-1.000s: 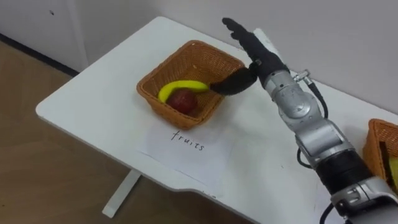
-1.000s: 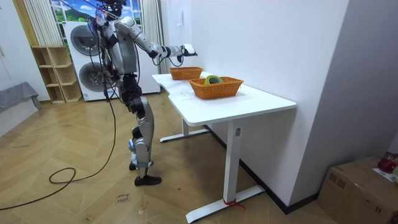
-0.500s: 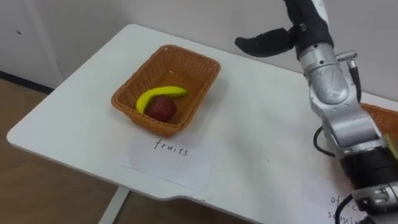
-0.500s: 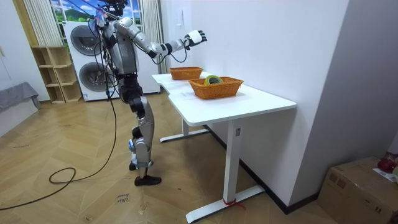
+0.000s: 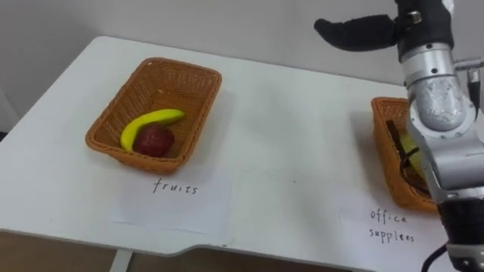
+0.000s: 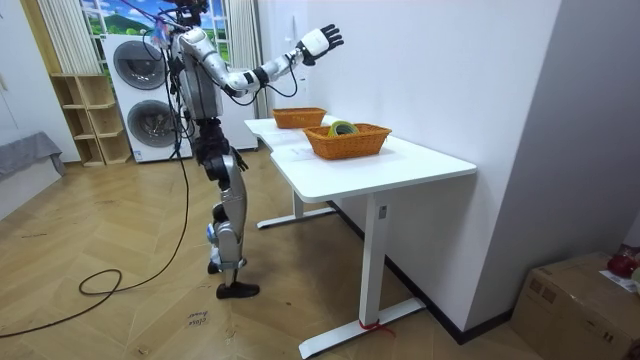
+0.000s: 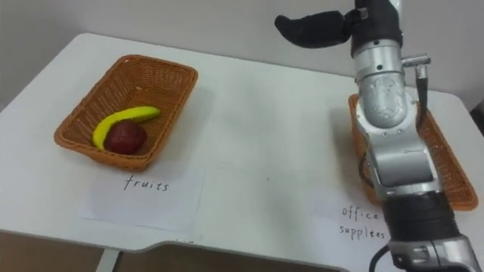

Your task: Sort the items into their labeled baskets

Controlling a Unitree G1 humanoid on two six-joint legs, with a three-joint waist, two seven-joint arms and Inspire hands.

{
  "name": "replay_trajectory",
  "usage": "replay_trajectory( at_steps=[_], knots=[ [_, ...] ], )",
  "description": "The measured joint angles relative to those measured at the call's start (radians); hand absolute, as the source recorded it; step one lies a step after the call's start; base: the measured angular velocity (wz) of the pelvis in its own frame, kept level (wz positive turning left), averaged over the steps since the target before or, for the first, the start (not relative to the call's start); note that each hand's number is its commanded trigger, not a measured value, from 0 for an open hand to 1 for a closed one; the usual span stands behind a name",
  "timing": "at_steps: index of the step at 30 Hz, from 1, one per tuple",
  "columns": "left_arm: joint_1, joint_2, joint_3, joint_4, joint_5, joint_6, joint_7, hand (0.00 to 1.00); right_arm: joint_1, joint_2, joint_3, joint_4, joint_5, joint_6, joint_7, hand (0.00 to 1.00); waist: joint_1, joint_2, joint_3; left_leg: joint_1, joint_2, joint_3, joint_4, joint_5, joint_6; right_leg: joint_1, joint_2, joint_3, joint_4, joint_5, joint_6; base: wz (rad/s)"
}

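Right hand (image 6: 322, 40) high, fingers spread, holding nothing; upper right, the frame cuts them off. Banana (image 5: 147, 123) and apple (image 5: 154, 140) lie in the fruit basket (image 5: 113, 113), left. The arm hides much of the office basket (image 5: 386, 155).

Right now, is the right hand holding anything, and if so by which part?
Nothing. The right hand, high above the table, is open and empty; the banana and red fruit lie in the fruit basket.

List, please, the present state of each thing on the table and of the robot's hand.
right hand: raised over the table, open, empty.
fruit basket: upright, holds two fruits.
banana: lying in the fruit basket.
red fruit: in the fruit basket, touching the banana.
office basket: upright, contents partly hidden behind the arm.
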Motion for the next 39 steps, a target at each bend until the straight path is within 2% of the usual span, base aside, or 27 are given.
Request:
replay_trajectory(
  at_steps=[4,7,8,9,17,23,25,28,30,32,35,39],
  knots=[
    [0.000,0.001,0.004,0.007,-0.002,-0.008,0.002,0.00,0.042,-0.021,-0.078,-0.018,0.016,-0.007,-0.021,0.00,-0.039,-0.003,-0.0036,0.005,0.000,0.004,-0.006,-0.001,0.000,-0.006,0.001,0.010,0.005,0.000,0.000,-0.04],
    [0.002,0.002,0.008,0.008,-0.008,-0.023,0.009,0.00,0.092,-0.043,-0.119,-0.038,0.078,-0.012,-0.041,0.00,-0.044,-0.004,-0.0037,0.013,0.003,0.031,-0.011,0.000,0.000,-0.015,0.005,0.034,0.006,0.000,0.000,-0.27],
    [0.003,0.006,0.008,0.008,-0.011,-0.025,0.012,0.00,0.112,-0.049,-0.127,-0.040,0.086,-0.014,-0.050,0.00,-0.062,-0.004,-0.0039,0.016,0.004,0.032,-0.013,-0.001,0.000,-0.013,0.006,0.035,0.007,0.000,0.000,-0.10],
    [0.003,0.007,0.008,0.007,-0.017,-0.025,0.013,0.00,0.125,-0.049,-0.141,-0.041,0.090,-0.014,-0.055,0.00,-0.077,-0.004,-0.0039,0.020,0.005,0.041,-0.020,-0.001,0.000,-0.014,0.007,0.039,0.008,0.000,0.000,-0.10],
    [0.017,0.010,0.018,0.006,-0.086,-0.058,0.027,0.00,0.255,-0.074,-0.258,-0.076,0.161,-0.021,-0.127,0.00,-0.131,0.000,-0.0039,0.035,0.016,0.086,-0.029,-0.011,-0.011,-0.022,0.030,0.089,0.009,0.003,-0.005,-0.19],
    [0.047,0.013,0.017,0.006,-0.096,-0.078,0.044,0.00,0.343,-0.076,-0.343,-0.121,0.251,-0.040,-0.213,0.00,-0.173,0.000,-0.0039,0.039,0.025,0.102,-0.028,-0.018,-0.018,-0.026,0.042,0.099,0.009,0.004,-0.008,-0.11],
    [0.048,0.013,0.018,0.005,-0.096,-0.090,0.056,0.00,0.368,-0.076,-0.360,-0.121,0.273,-0.050,-0.238,0.00,-0.176,0.002,-0.0028,0.038,0.031,0.111,-0.028,-0.020,-0.018,-0.030,0.043,0.100,0.008,0.005,-0.011,-0.13],
    [0.048,0.013,0.020,0.010,-0.096,-0.113,0.062,0.00,0.422,-0.076,-0.399,-0.120,0.281,-0.073,-0.264,0.00,-0.183,0.010,0.0031,0.035,0.031,0.113,-0.028,-0.024,-0.018,-0.032,0.043,0.101,0.007,0.005,-0.011,-0.03],
    [0.049,0.014,0.019,0.022,-0.097,-0.114,0.078,0.00,0.457,-0.076,-0.404,-0.120,0.296,-0.077,-0.290,0.00,-0.186,0.017,0.0045,0.035,0.030,0.117,-0.028,-0.027,-0.018,-0.032,0.045,0.106,0.007,0.005,-0.012,-0.07],
    [0.052,0.014,0.019,0.028,-0.114,-0.114,0.081,0.00,0.503,-0.076,-0.409,-0.120,0.315,-0.077,-0.313,0.00,-0.193,0.024,0.0016,0.036,0.030,0.128,-0.027,-0.027,-0.019,-0.037,0.049,0.117,0.007,0.004,-0.012,-0.11],
    [0.070,0.014,0.019,0.022,-0.117,-0.113,0.081,0.00,0.523,-0.075,-0.419,-0.106,0.367,-0.077,-0.353,0.00,-0.207,0.032,-0.0021,0.033,0.029,0.134,-0.029,-0.027,-0.019,-0.043,0.049,0.118,0.007,0.002,-0.015,-0.06],
    [0.074,0.014,0.020,0.017,-0.116,-0.108,0.086,0.00,0.550,-0.070,-0.449,-0.036,0.407,-0.077,-0.410,0.00,-0.210,0.023,-0.0023,0.030,0.029,0.137,-0.029,-0.028,-0.021,-0.046,0.050,0.121,0.006,-0.003,-0.017,0.00]
  ],
)
